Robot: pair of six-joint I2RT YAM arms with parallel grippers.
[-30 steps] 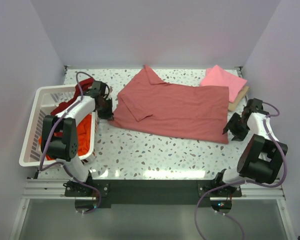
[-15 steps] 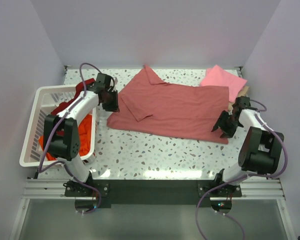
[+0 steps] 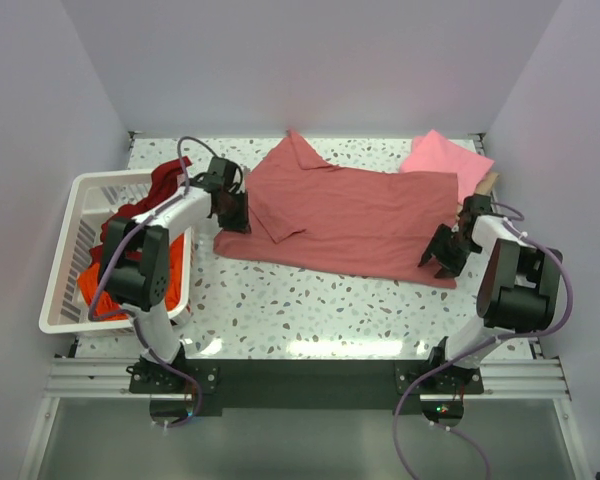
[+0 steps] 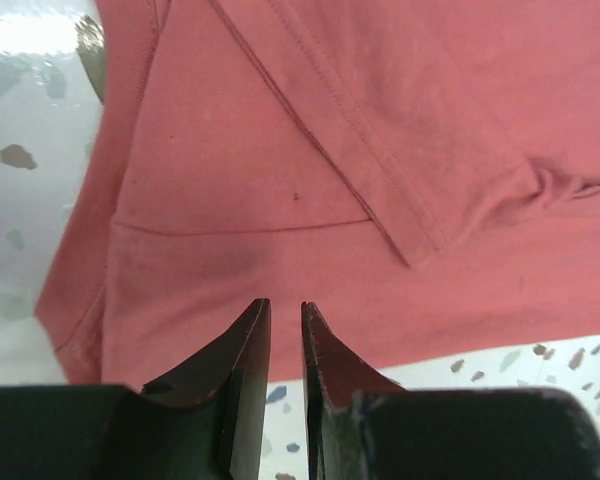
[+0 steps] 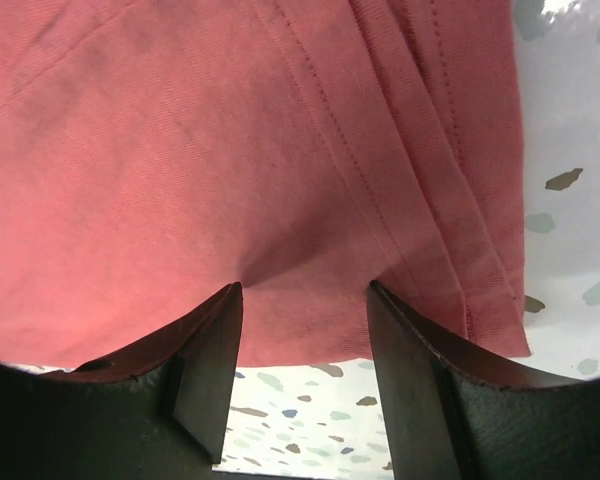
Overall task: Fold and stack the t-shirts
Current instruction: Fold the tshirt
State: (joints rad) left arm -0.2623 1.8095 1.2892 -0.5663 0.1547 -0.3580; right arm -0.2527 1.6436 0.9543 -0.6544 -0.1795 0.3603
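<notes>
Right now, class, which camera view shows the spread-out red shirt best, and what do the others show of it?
The top view: it takes in the whole red shirt, spread on the table. The left wrist view shows only one end with a folded-in sleeve; the right wrist view shows only a stitched edge.

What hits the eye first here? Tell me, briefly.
A dusty rose-red t-shirt lies spread across the middle of the speckled table, with the left gripper at its left edge and the right gripper, jaws open, at its near right corner. A folded bright pink t-shirt sits at the far right, and a white basket on the left holds orange cloth and dark maroon cloth.
</notes>
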